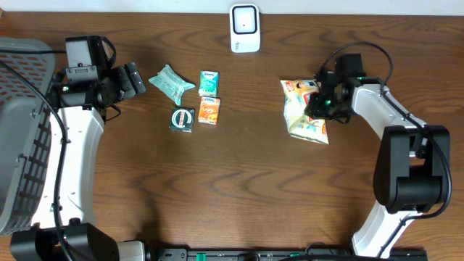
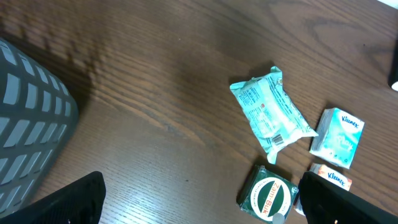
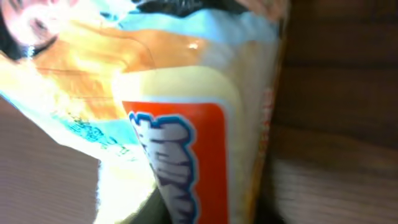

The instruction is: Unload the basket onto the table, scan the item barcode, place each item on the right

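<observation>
A yellow and orange snack bag (image 1: 303,114) lies on the wooden table at the right. My right gripper (image 1: 320,100) is down on its upper right part. In the right wrist view the bag (image 3: 180,93) fills the frame, blurred, and it is pinched between the dark fingers of the right gripper (image 3: 205,214) at the bottom edge. A white scanner (image 1: 245,27) stands at the back centre. My left gripper (image 1: 135,78) hovers open at the left, with bare table between its fingers (image 2: 68,202). No barcode shows on the bag.
Left of centre lie a teal wipes pack (image 1: 171,83) with a barcode (image 2: 278,139), a Kleenex pack (image 1: 209,82), an orange pack (image 1: 209,110) and a green Zam-Buk tin (image 1: 182,119). A grey basket (image 1: 18,145) stands at the left edge.
</observation>
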